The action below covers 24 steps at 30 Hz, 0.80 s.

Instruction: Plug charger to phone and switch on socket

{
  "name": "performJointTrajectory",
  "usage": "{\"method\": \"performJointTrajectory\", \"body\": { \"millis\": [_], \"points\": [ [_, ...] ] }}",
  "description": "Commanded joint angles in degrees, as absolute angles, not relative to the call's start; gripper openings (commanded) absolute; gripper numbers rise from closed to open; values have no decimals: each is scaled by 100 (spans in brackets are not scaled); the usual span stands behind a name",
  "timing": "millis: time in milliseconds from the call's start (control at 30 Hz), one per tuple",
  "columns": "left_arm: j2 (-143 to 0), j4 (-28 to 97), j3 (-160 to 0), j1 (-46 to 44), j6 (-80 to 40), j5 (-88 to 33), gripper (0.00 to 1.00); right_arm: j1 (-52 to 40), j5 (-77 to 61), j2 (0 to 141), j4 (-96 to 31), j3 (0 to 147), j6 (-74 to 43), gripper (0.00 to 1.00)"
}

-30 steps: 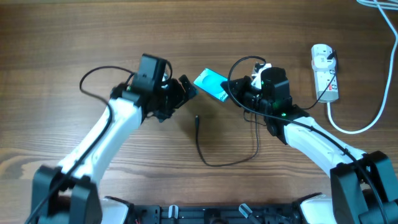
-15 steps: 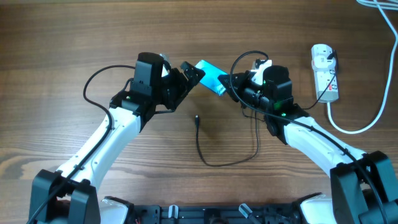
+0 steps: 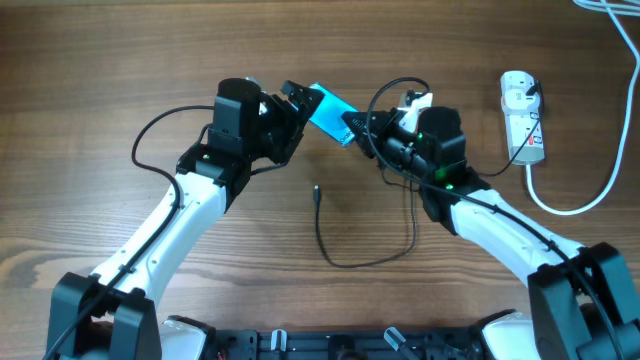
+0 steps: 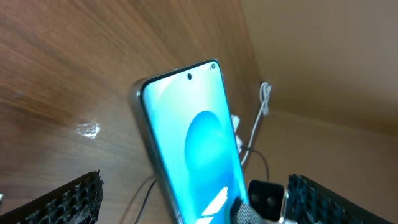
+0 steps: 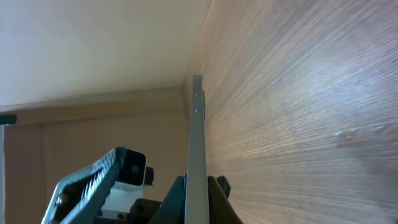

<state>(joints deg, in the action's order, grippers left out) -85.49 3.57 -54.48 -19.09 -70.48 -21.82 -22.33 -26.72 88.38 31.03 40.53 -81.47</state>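
My right end effector (image 3: 352,128) is clamped tight on one end of the phone (image 3: 328,108), holding it raised off the surface (image 3: 100,60) with the teal screen tilted upward. My left end effector (image 3: 300,104) stands wide, its fingers either side of the phone's other end (touching or not, I cannot tell). The charger (image 3: 360,263) lies looped on the surface below, its connector tip (image 3: 316,190) apart from the phone. The socket (image 3: 521,120) sits well apart on my right.

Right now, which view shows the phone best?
Left wrist: the phone fills much of the frame, its lit screen facing the camera. Overhead shows it small and partly hidden; right wrist shows only its thin edge.
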Motion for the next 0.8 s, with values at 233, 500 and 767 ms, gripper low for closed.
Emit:
{"method": "performJointTrajectory", "body": {
  "millis": [233,500,767],
  "points": [
    [-8788,-71,-5419,-1890,-7723,-1988,100,-2674,-2180,8689,3568,4104,-8399,4],
    [-8906,-545,-5419,-2043,-7872,-2056,100,-2781,-2191,8925,3743,4104,-8447,4],
    [-8906,-843,-5419,-2154,-7891,-2206,100,-2797,-2231,9133,3828,4104,-8556,4]
  ]
}}
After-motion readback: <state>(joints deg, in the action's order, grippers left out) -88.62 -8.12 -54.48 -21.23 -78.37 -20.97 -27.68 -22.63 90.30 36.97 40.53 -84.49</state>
